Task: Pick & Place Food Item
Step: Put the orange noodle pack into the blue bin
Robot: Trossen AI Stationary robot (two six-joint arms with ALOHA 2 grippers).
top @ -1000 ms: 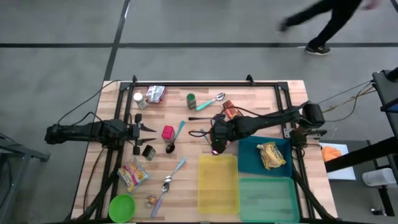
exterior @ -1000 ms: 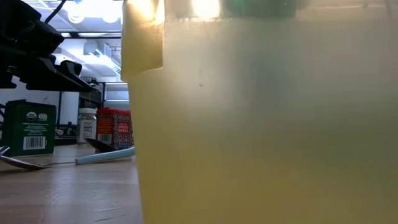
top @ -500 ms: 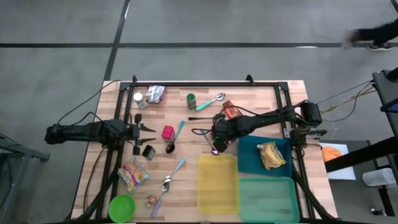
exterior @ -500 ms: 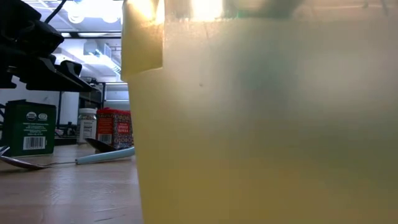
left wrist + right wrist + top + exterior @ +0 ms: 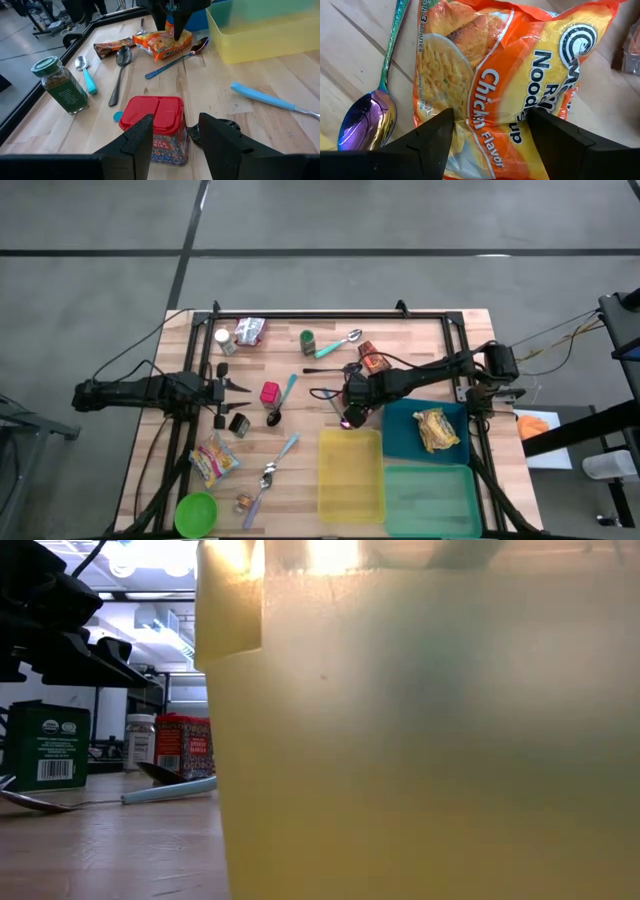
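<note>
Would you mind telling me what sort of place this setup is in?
Probably a robotics lab or workshop: a wooden table in a black frame stands on a bare grey floor, and shelving and ceiling lights show behind it.

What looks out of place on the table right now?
Nothing spilled or damaged. The utensils lie scattered at odd angles, and the right gripper hangs open over the ramen noodle packet, beside the iridescent spoon.
</note>
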